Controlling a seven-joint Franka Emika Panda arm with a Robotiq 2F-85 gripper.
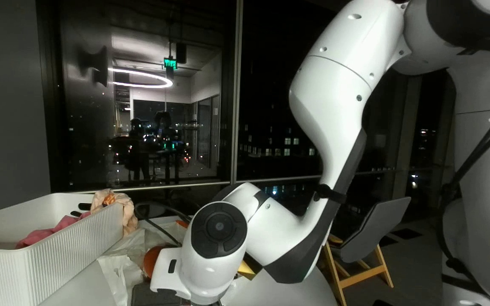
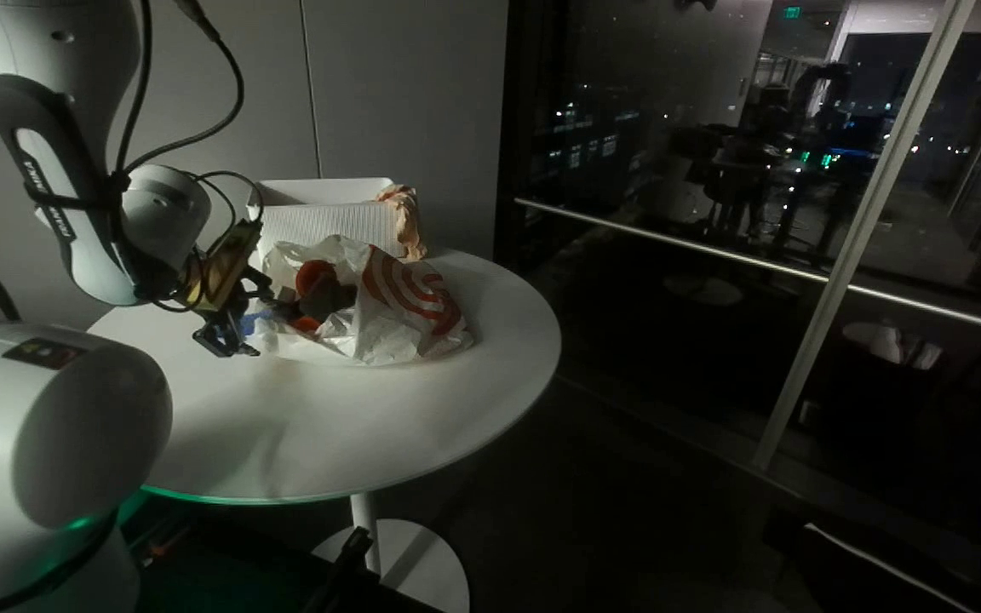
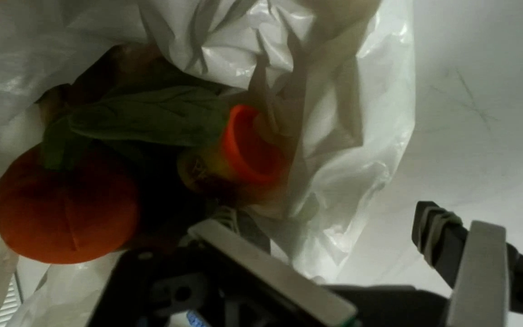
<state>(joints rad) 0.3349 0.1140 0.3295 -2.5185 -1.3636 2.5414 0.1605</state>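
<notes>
In the wrist view the claw (image 3: 336, 227) stands wide, its two pale pads far apart (a band is wound round a dark fingertip (image 3: 438, 222)). One finger overlaps the mouth of a crumpled white plastic bag (image 3: 352, 109) and the other shows against the white bench (image 3: 479, 113), so the bag's edge runs between them; whether either finger touches it, I cannot tell. In the bag's shadowed mouth lie a round orange plush (image 3: 61, 209) with a green leaf (image 3: 148, 116) and, nearer the claw, a small yellow container (image 3: 202, 168) with an orange top (image 3: 252, 150).

In an exterior view the white arm (image 1: 338, 93) hides most of the claw at the lower edge. A ribbed white bin (image 1: 70, 242) stands on the bench, with pink cloth (image 1: 51, 231) inside and a peach-coloured bunch of fabric (image 1: 119, 208) draped over its corner.

In an exterior view the bag rests on the round bench, its mouth toward the claw, which is just beside it; red rings (image 2: 418, 294) are printed on the bag's side, and the bin stands behind it.
</notes>
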